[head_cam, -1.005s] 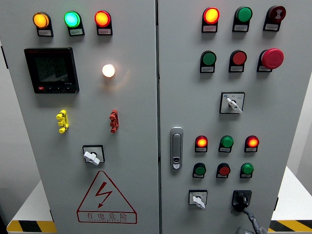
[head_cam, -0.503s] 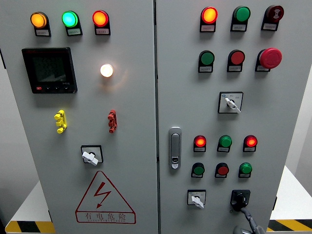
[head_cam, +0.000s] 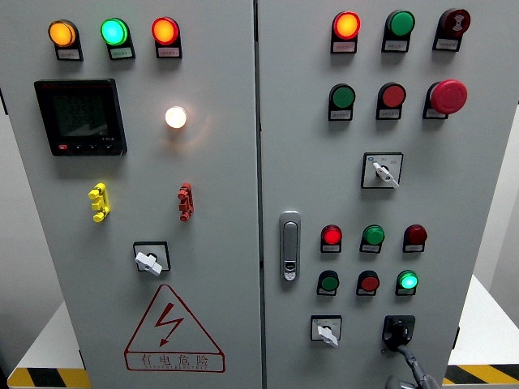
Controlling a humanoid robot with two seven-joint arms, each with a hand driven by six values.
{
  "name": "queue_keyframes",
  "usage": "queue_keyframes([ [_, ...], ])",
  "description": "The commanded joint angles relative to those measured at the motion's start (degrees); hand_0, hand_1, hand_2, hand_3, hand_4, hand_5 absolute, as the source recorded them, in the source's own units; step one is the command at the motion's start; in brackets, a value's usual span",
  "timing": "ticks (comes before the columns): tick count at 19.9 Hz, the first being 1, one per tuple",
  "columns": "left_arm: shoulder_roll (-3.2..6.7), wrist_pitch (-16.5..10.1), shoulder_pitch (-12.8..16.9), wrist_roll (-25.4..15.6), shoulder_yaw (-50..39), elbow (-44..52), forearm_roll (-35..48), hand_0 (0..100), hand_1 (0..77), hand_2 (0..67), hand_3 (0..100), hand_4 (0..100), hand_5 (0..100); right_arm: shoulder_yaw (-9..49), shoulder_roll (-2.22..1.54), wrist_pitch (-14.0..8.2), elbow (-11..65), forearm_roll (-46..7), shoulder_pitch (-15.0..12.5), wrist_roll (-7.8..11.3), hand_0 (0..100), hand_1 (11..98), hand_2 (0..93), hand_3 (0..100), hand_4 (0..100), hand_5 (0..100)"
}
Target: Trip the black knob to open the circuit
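Observation:
The black knob sits at the lower right of the grey cabinet's right door, on a black square plate. My right hand comes up from the bottom edge and touches the knob's lower edge. Most of the hand is cut off by the picture's edge. Above the knob, the left red lamp glows, the right red lamp is dark, and the lower green lamp is lit. My left arm does not show.
A white-handled selector is left of the knob, another selector higher up, and a door latch near the seam. A red mushroom stop button is at the upper right. The left door holds a meter and a warning triangle.
The right red lamp above the knob has gone dark and the lower green lamp has lit up. The view has drifted slightly; the hand stays at the knob.

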Motion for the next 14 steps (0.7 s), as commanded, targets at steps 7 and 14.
queue_keyframes([
  [7,-0.07,0.00,0.00,0.00,0.00,0.00,0.00,0,0.0,19.4,26,10,9,0.67,0.35,-0.68,-0.10,0.04,-0.44,-0.02,100,53.2,2.1,99,100,100],
  [14,0.02,0.00,0.00,0.00,0.00,0.00,0.00,0,0.0,19.4,26,10,9,1.73,-0.09,-0.85,-0.01,0.04,-0.62,-0.02,100,52.7,2.1,99,100,100],
])
